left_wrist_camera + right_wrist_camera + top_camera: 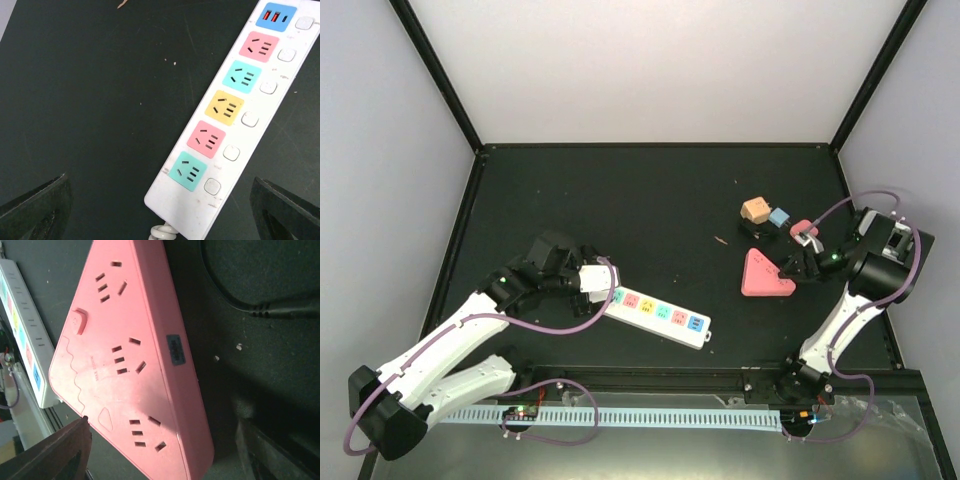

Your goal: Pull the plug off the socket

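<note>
Fingers (37, 206), left gripper (158, 200): spread wide, straddling the cord end of the power strip (235, 120), which lies flat near the table's (650, 200) front edge. Every coloured outlet showing is empty.
Pink triangular block (125, 355): well right of the strip, outlets empty.
Fingers (55, 452), right gripper (164, 440): apart, over that block.
Locate a seated plug before you close; then pin the strip and pull straight.

Just one long white socket (658, 316), six coloured squares on it: two teal squares (187, 171), two pink squares (206, 139), one yellow square (224, 108), one blue square (276, 17). Six round buttons (212, 186) alongside. Also one pink triangular strip (765, 275), three outlets (120, 360). Plus three small blocks on the desk (650, 210): tan block (754, 210), blue block (780, 216), pink block (802, 227).
</note>
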`<action>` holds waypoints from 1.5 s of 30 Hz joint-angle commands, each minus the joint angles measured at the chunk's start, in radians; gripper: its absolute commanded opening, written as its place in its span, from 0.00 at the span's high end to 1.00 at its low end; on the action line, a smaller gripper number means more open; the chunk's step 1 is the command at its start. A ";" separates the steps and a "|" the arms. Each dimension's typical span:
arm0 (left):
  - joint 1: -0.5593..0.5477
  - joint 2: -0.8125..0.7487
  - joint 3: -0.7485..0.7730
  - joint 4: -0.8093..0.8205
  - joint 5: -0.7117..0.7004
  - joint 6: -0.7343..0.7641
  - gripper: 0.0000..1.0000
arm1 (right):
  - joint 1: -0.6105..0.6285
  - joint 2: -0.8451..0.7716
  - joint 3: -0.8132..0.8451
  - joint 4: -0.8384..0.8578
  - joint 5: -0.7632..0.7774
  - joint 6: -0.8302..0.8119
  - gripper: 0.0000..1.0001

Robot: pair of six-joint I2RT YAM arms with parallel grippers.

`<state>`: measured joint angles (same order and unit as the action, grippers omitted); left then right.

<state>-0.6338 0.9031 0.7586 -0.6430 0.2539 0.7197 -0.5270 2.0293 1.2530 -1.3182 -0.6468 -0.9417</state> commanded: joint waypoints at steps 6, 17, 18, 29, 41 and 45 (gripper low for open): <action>0.007 0.020 0.051 -0.044 0.014 0.014 0.01 | 0.001 -0.127 0.120 -0.086 -0.039 -0.033 0.00; -0.057 0.195 0.093 -0.121 0.087 0.186 0.01 | 0.013 -0.286 0.316 -0.201 -0.191 -0.005 0.00; -0.068 0.221 0.099 -0.119 0.096 0.192 0.01 | 0.020 -0.305 0.316 -0.199 -0.218 0.005 0.00; -0.205 0.559 0.210 -0.059 -0.008 0.222 0.01 | 0.169 -0.550 0.027 0.025 -0.449 0.222 0.00; -0.308 0.758 0.258 -0.019 -0.181 0.187 0.01 | 0.190 -0.676 -0.130 0.197 -0.520 0.363 0.00; -0.327 0.793 0.258 0.006 -0.227 0.178 0.01 | 0.190 -0.676 -0.136 0.197 -0.540 0.359 0.00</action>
<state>-0.9398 1.6562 0.9920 -0.6598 0.1059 0.9123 -0.3416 1.3697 1.1240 -1.1629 -1.1412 -0.6010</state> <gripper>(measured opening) 0.988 0.999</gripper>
